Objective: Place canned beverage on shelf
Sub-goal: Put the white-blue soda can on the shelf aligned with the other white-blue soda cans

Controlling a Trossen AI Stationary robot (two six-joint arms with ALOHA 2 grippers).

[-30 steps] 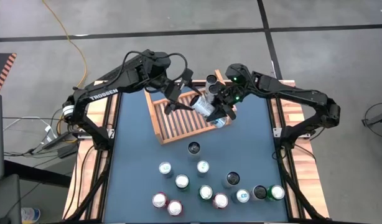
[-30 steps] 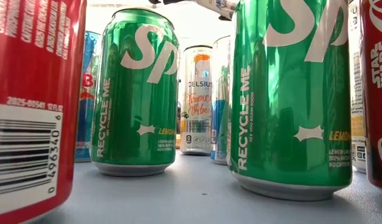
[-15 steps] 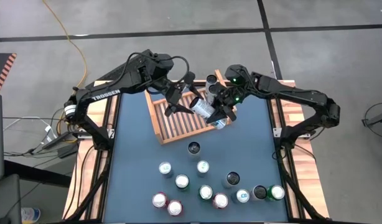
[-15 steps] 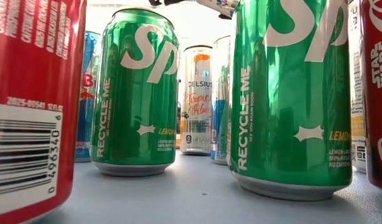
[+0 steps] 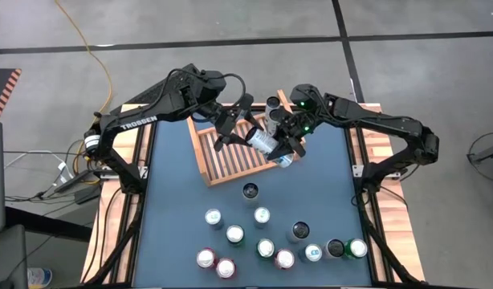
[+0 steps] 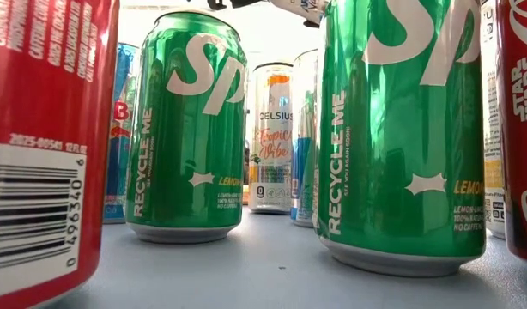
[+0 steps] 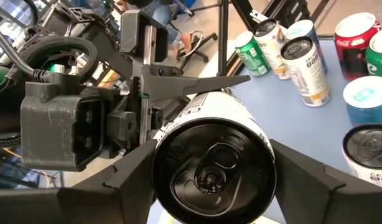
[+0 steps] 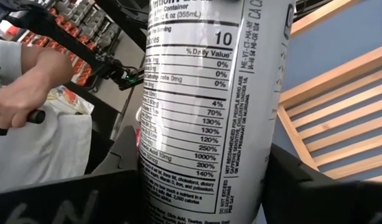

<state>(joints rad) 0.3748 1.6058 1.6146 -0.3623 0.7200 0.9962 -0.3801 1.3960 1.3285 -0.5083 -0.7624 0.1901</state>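
Note:
A white can (image 5: 262, 142) with a black top hangs tilted in the air over the wooden shelf (image 5: 227, 164), between my two grippers. My left gripper (image 5: 240, 124) is at the can's top end (image 7: 213, 171). My right gripper (image 5: 285, 144) is farther down the can's printed wall (image 8: 203, 93). Only the right one is shut on it. Another can (image 5: 272, 104) stands at the shelf's far right corner. My left gripper has the can's top end between its two open fingers (image 7: 125, 180), one on each side of the wall just below the rim (image 7: 160, 146). It comes nearly level from the table's left, along the can. The can is clear of the shelf. My right gripper pinches the can's wall between its two fingers (image 8: 321, 193), beside the nutrition label (image 8: 197, 180). The fingers lie across the can and come from the table's right, slanting down. The can hangs tilted above the shelf's slats (image 8: 331, 124).
Several cans stand on the near half of the blue table (image 5: 170, 201), among them green ones (image 6: 188, 129), a red one (image 6: 40, 129) and a dark-topped one (image 5: 250, 191) just near of the shelf. A person's hand (image 8: 29, 93) shows beyond the table.
My left gripper has barely moved from its place at the can's top end. The can has stayed in the air above the shelf.

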